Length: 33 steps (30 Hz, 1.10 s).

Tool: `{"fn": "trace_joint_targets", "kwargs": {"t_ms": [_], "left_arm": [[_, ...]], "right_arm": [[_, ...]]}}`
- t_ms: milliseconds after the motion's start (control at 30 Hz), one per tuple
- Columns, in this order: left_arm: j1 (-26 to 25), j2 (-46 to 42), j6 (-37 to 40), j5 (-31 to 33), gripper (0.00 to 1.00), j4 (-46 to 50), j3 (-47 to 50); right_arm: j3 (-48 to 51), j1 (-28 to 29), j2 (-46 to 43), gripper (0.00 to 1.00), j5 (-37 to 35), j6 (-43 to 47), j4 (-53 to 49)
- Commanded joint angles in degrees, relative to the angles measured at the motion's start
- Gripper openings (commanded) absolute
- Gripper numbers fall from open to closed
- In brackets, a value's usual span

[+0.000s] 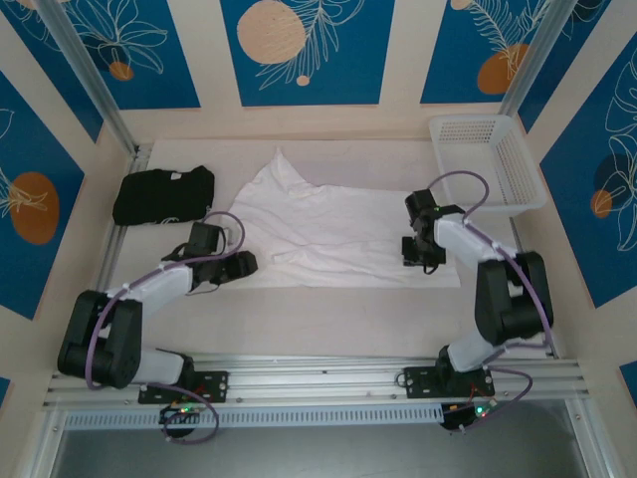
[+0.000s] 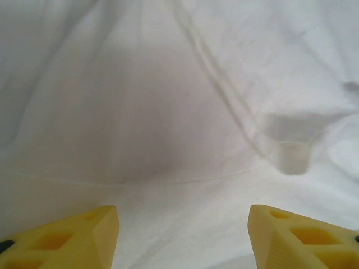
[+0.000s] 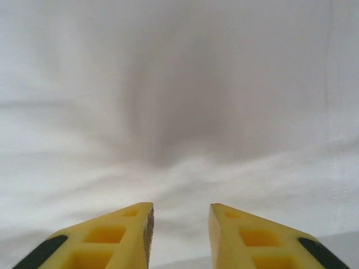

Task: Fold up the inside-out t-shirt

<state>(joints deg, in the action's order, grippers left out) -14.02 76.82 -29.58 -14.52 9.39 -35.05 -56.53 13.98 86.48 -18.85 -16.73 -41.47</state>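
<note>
We see bare table [image 1: 328,319] open across the lower middle. A black garment [image 1: 162,195] blocks the upper left, a white basket [image 1: 488,164] the upper right, and the t-shirt [image 1: 328,224] covers the centre.

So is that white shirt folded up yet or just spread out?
Spread out: the white t-shirt lies wide and wrinkled across the table, not stacked in layers.

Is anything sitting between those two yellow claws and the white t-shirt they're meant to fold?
Nothing visible does. The left gripper and right gripper both have bare t-shirt cloth ahead of their open jaws; the black garment lies off to the left, clear of both.
</note>
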Motion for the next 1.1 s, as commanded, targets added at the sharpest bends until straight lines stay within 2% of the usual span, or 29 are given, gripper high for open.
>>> {"fn": "trace_joint_targets", "kwargs": {"t_ms": [0,133,267,400,567,633,700,833,967,1067], "left_arm": [[0.17,-2.20,-0.20,2.24,0.63,-0.07,-1.40],[2.08,-0.87,-2.41,0.83,0.63,-1.54,-1.28],[4.60,0.11,-3.25,-0.05,0.63,-2.79,-0.08],[5.63,1.64,-2.41,0.02,0.63,-2.92,0.66],[6.12,2.77,-2.00,-0.08,0.62,-4.02,2.39],[6.32,2.90,-1.63,0.19,0.62,-4.11,2.88],[6.46,3.00,-1.50,0.35,0.62,-4.11,3.35],[6.66,3.02,-1.53,0.46,0.62,-4.71,4.45],[6.68,3.16,-1.27,0.72,0.62,-5.13,5.18],[6.74,3.15,-0.93,1.37,0.62,-5.18,5.64]], "right_arm": [[1.05,8.69,-4.76,0.43,11.05,5.85,17.50],[-3.78,19.87,1.66,0.53,13.80,12.91,25.82],[-11.76,28.79,12.82,0.60,15.73,19.40,30.08],[-19.58,32.94,22.57,0.62,16.10,23.17,29.61],[-26.87,34.37,31.13,0.61,15.45,25.25,27.37],[-28.72,34.28,33.31,0.58,14.56,25.43,26.15],[-29.84,34.00,34.53,0.50,13.70,25.35,25.66],[-30.83,33.33,34.66,0.20,11.16,23.85,25.73],[-31.12,31.43,33.40,0.00,7.53,18.59,25.50],[-31.11,28.23,31.72,0.00,6.19,11.26,24.35]]}}
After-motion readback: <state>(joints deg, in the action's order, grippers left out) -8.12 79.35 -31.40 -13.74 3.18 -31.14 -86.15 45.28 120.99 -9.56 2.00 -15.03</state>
